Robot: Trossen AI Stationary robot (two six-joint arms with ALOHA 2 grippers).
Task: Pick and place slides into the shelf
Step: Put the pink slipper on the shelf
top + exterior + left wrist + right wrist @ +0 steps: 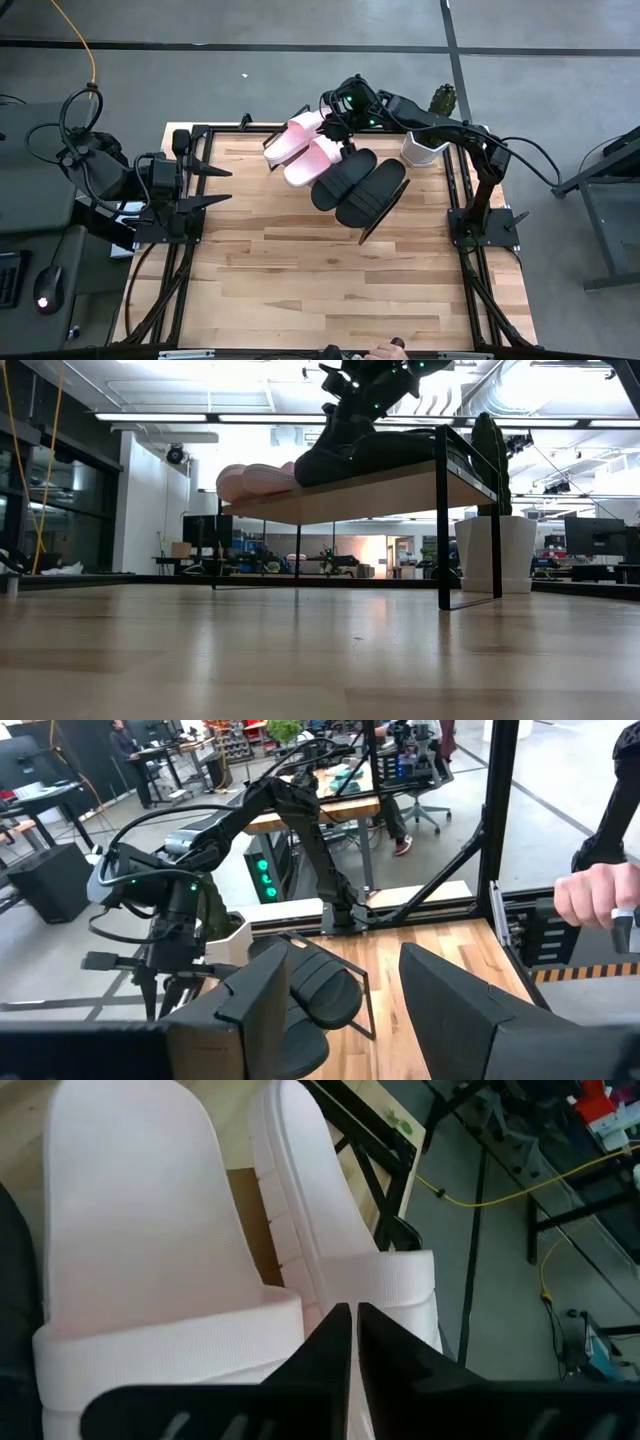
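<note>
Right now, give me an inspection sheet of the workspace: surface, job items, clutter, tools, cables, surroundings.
Surface: wooden table, bare in front of the shelf.
Job's things: pink slides and black slides all lie side by side on the shelf.
Clutter: white pot with a cactus beside the shelf.
Tools: right tool shut, empty, over the pink slides' straps; left tool open, parked at the table's left edge.
Cables: yellow cable on the floor, beyond the table's far left corner.
Surroundings: a person's hand near the table frame; desks and chairs behind.
</note>
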